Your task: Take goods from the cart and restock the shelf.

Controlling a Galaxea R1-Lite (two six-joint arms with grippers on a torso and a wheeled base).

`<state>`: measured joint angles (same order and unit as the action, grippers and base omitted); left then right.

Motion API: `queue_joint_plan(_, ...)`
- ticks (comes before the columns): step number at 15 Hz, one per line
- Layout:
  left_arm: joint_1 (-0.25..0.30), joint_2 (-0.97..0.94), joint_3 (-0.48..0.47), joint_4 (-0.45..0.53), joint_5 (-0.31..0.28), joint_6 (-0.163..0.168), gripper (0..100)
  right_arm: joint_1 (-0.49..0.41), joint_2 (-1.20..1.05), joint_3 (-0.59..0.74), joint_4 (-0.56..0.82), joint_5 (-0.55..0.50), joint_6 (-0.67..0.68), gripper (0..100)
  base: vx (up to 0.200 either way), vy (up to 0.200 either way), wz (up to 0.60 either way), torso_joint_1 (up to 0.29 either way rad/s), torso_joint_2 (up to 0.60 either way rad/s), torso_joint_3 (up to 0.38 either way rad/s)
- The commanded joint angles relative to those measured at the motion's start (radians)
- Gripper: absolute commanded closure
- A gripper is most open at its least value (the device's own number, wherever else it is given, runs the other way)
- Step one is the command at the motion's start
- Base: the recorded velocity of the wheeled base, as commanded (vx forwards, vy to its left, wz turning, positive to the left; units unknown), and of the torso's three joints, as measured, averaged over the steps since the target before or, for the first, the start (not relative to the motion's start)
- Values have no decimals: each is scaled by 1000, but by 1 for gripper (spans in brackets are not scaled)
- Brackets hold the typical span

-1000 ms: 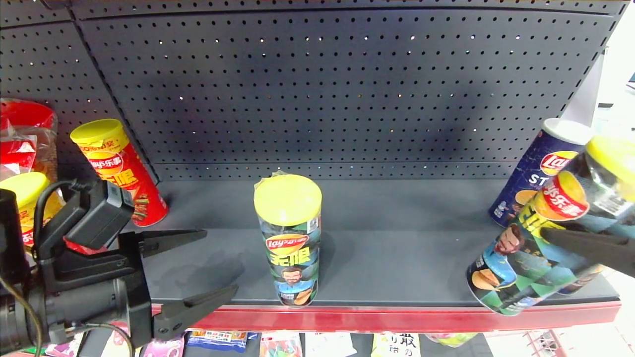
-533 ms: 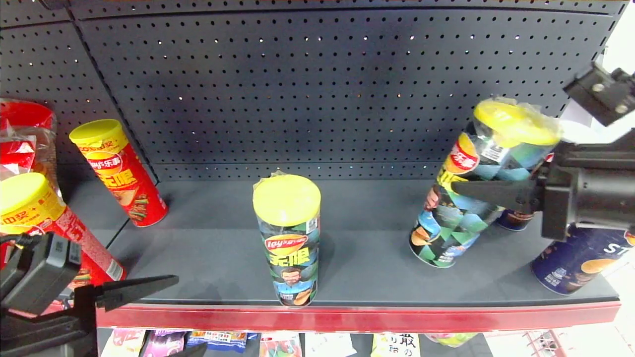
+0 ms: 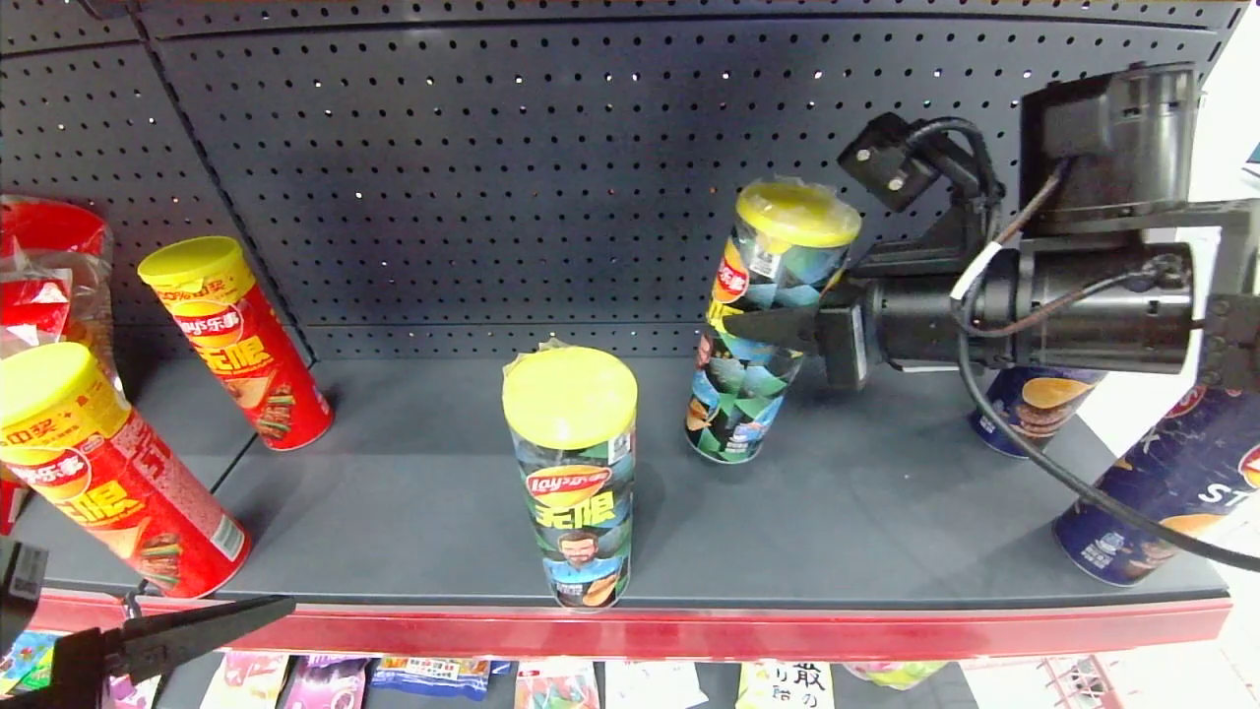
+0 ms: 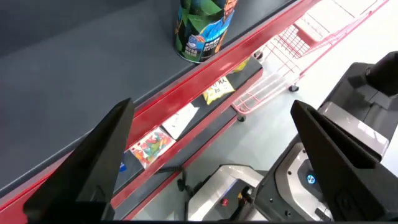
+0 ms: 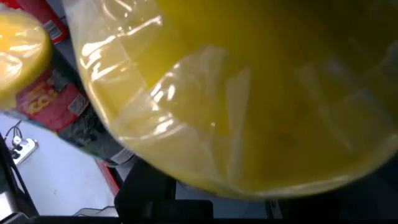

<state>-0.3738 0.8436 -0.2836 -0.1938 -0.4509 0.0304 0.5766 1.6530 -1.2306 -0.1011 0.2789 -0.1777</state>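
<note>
My right gripper [image 3: 766, 329] is shut on a green chips can [image 3: 748, 404] with a yellow lid [image 5: 249, 93]. It holds the can tilted over the middle of the dark shelf [image 3: 866, 512], towards the back. The can's base is at or just above the board. A second green can [image 3: 573, 492] stands upright at the front edge, to the left of the held one. My left gripper [image 4: 211, 104] hangs open and holds nothing, in front of the shelf's red front lip [image 4: 205, 81] at the far left. One of its fingers [image 3: 197, 624] pokes in at the lower corner.
Two red cans [image 3: 236, 340] [image 3: 113, 483] lean at the shelf's left end. Two blue cans [image 3: 1034, 404] [image 3: 1166, 492] stand at the right end. A perforated back panel [image 3: 591, 177] closes the rear. A pink cart [image 4: 292, 56] stands on the floor below.
My right arm has carried the green can from the right end leftward and deeper into the shelf. My left arm has moved left, away from the front can.
</note>
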Motion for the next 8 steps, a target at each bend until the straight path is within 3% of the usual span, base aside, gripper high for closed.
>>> queue_joint_plan(1, 0, -23, 12, 1, 3, 0, 0, 25, 113, -72, -2, 0, 0, 100, 0, 0, 0, 0, 0, 0)
queue_joint_plan(5, 1, -21, 12, 1, 14, -3, 0, 66, 183, -127, -2, 0, -28, 100, 0, 0, 0, 0, 0, 0)
queue_joint_plan(8, 1, -21, 14, 1, 29, -23, 0, 74, 214, -161, -5, 2, -48, 100, 0, 0, 0, 0, 0, 0)
